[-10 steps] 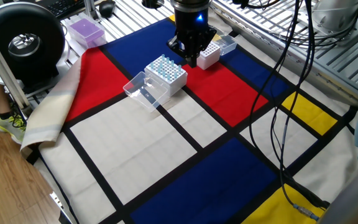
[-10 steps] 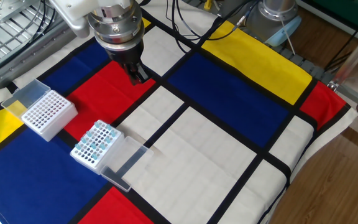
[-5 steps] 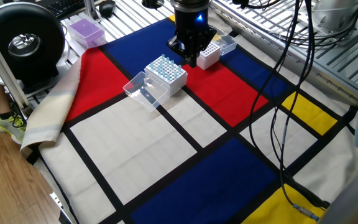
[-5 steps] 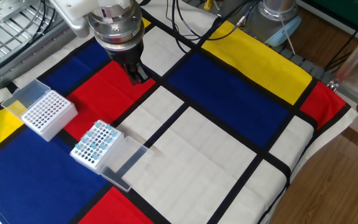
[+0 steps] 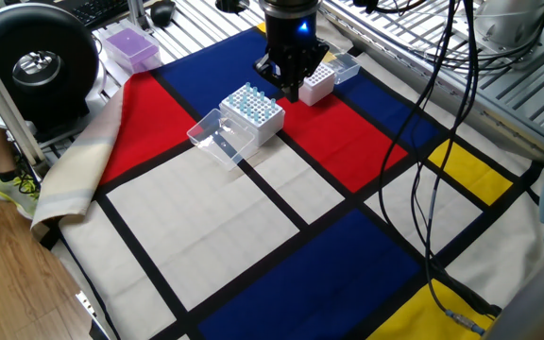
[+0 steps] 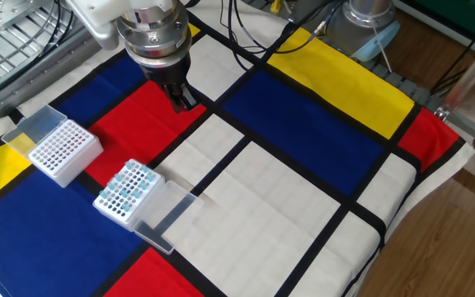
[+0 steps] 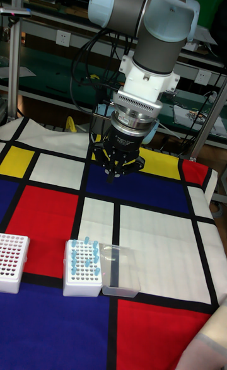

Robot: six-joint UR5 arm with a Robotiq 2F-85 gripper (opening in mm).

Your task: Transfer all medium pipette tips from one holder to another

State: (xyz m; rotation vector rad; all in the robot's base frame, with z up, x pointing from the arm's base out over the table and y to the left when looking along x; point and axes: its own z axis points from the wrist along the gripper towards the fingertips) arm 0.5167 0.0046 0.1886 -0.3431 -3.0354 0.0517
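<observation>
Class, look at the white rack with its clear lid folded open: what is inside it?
The white rack holds pale blue tips in some holes, others look empty. Their lower ends are hidden inside the rack.

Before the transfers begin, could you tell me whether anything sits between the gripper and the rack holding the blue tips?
Nothing does. In the other fixed view, only bare cloth separates the gripper from the rack of medium pipette tips.

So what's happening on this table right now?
A single arm's gripper hangs above a small white patch of the cloth, fingers close together, apparently empty. Two white racks sit nearby: one holds pale blue pipette tips with its clear lid open, the other rack looks empty. No transfer is visible yet.
</observation>
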